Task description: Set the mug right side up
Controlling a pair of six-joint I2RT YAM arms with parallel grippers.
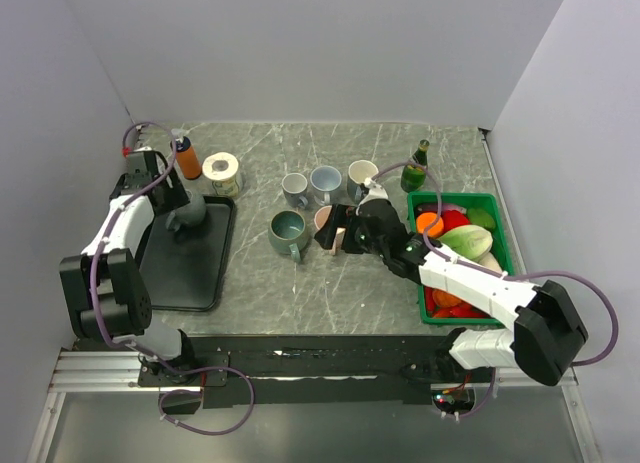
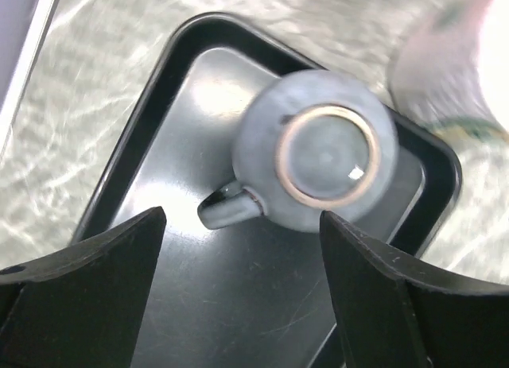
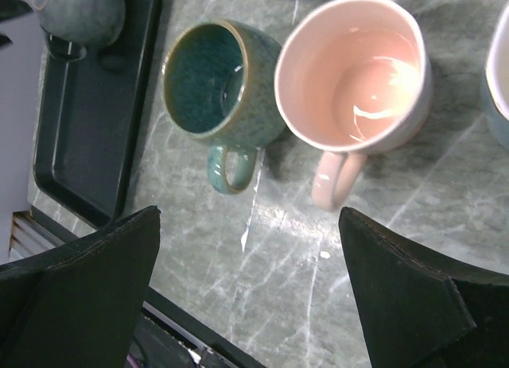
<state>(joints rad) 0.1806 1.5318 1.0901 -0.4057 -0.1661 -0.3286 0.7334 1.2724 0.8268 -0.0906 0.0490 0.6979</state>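
A grey mug [image 2: 318, 157] stands upside down at the far end of the black tray [image 2: 199, 90], base up, handle [image 2: 227, 207] pointing toward me. My left gripper [image 2: 242, 225] hovers over the tray just short of the mug, open and empty. From above, the left gripper [image 1: 178, 201] covers only a small part of the mug [image 1: 190, 219]. The mug also shows in the right wrist view [image 3: 79, 14]. My right gripper [image 3: 248, 225] is open and empty above the table, in front of an upright green mug [image 3: 215, 78] and an upright pink mug [image 3: 354, 70].
An orange bottle [image 1: 187, 161] and a roll of tape [image 1: 222, 173] stand behind the tray [image 1: 185, 273]. Three upright mugs [image 1: 325, 181] stand at the back centre, next to a green bottle [image 1: 417, 168]. A green bin [image 1: 503, 245] of vegetables sits at the right.
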